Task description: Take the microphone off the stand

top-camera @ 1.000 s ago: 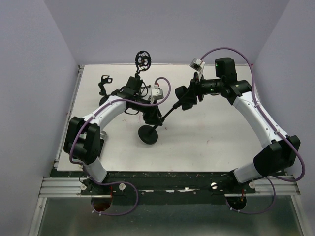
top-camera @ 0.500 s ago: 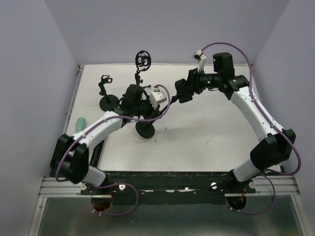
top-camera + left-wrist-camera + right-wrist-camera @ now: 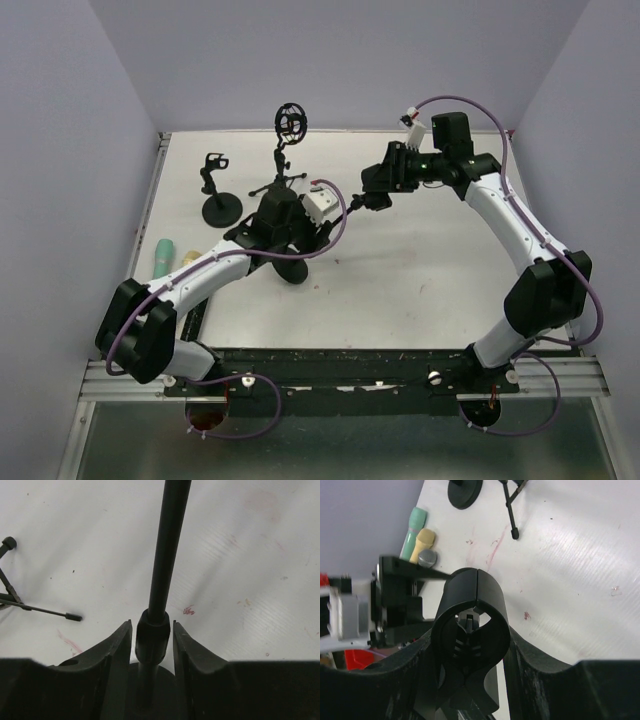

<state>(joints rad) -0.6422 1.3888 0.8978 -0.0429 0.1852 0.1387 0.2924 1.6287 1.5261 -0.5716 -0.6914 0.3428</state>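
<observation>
The black stand has a round base [image 3: 293,268] and a thin pole [image 3: 345,213] leaning up to the right. My left gripper [image 3: 288,232] is open around the pole's lower collar [image 3: 152,635], just above the base. My right gripper [image 3: 375,195] is shut on the black clip [image 3: 470,625] at the pole's top. The clip's ring looks hollow, with no microphone in it. A green microphone [image 3: 163,256], a yellow one [image 3: 425,541] and a grey one [image 3: 427,557] lie together at the table's left edge.
A small stand on a round base [image 3: 220,205] stands at the back left. A tripod stand with a ring shock mount [image 3: 291,122] stands behind my left gripper, and its legs [image 3: 40,611] lie close to the left of the pole. Lilac walls enclose the table.
My left arm has swung toward the near left, its fingers open around the pole. This uncovered the microphones at the left edge. My right gripper has brought the clip end slightly down and back.
</observation>
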